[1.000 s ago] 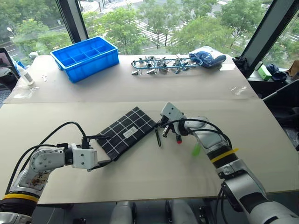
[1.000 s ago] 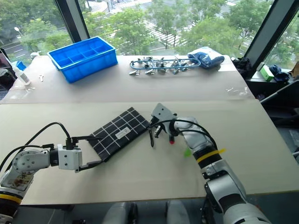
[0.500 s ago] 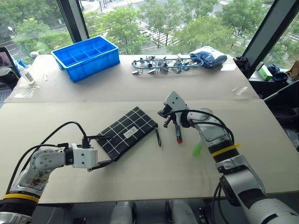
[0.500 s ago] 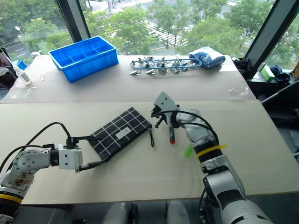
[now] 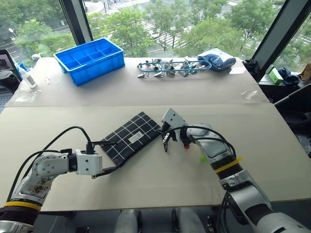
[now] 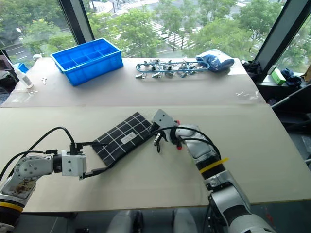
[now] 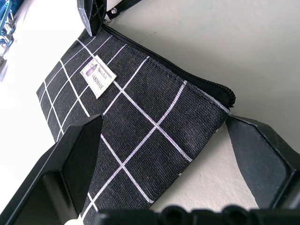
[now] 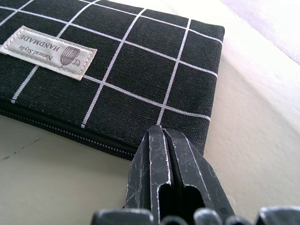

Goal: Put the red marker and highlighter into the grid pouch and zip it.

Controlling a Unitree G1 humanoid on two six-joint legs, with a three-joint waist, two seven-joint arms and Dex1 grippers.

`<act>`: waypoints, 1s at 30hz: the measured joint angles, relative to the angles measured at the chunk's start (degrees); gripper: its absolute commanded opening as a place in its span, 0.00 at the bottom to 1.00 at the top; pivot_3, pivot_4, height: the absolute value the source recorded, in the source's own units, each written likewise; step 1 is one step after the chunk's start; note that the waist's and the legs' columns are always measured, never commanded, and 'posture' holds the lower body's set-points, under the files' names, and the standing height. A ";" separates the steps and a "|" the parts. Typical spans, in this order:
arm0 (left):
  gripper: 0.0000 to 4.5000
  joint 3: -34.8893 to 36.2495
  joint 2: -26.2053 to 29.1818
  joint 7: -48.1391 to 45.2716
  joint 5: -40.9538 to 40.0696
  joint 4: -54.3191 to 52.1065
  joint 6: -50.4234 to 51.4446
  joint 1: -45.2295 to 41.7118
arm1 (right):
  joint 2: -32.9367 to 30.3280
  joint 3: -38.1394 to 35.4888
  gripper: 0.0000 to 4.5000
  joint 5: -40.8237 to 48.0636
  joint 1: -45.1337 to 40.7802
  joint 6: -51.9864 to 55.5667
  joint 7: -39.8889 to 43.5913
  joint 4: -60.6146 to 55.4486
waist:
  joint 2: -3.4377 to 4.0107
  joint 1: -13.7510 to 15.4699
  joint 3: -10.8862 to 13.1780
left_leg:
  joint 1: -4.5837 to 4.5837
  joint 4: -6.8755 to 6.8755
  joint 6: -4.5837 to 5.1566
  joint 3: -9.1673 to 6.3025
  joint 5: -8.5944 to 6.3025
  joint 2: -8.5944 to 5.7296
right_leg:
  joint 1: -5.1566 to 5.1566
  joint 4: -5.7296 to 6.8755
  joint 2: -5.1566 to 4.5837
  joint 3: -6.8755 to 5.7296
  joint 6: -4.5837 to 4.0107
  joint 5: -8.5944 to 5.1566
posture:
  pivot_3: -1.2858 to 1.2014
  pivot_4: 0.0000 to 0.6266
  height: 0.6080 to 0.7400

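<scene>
My right gripper [image 8: 164, 154] is pinched shut at the zipper-pull corner of the grid pouch [image 5: 130, 137], whose long axis runs from there back toward my left gripper [image 7: 164, 154], spread wide around the far end. The red marker [image 5: 185, 142] lies just beyond my right wrist, so that arm is nearer

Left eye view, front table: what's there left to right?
Left gripper → grid pouch → right gripper → red marker → highlighter.
</scene>
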 measured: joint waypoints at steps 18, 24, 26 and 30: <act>1.00 -3.74 -2.49 3.77 4.05 -6.72 3.83 0.64 | -0.49 0.21 0.02 -0.67 0.10 0.26 0.11 -0.39 | 0.01 0.31 -0.07 | 0.05 0.02 0.00 -0.04 0.00 -0.04 | 0.09 0.00 -0.02 0.00 0.00 0.00 | 0.52 0.24 1.00; 1.00 -4.94 -2.49 4.83 5.41 -2.89 0.80 -2.30 | -0.55 0.10 0.02 -0.65 0.09 0.47 0.15 -0.35 | 0.02 0.36 -0.08 | 0.13 0.01 0.00 -0.05 0.01 -0.04 | 0.14 0.03 -0.02 0.00 0.00 0.00 | 0.52 0.24 1.00; 1.00 -5.66 -2.50 5.25 6.03 -1.55 -0.43 -3.38 | -0.57 0.05 0.02 -0.65 0.09 0.76 0.13 -0.35 | 0.04 0.45 -0.09 | 0.18 0.02 -0.01 -0.05 0.01 -0.05 | 0.19 0.04 -0.03 -0.01 0.00 0.00 | 0.52 0.24 1.00; 1.00 -7.19 -3.64 6.18 7.38 0.66 -1.78 -5.98 | -0.92 -0.07 0.02 -0.65 0.11 1.26 0.06 -0.34 | 0.10 0.90 -0.15 | 0.25 0.03 -0.01 -0.04 0.02 -0.07 | 0.25 0.06 -0.04 0.01 0.00 0.00 | 0.52 0.24 1.00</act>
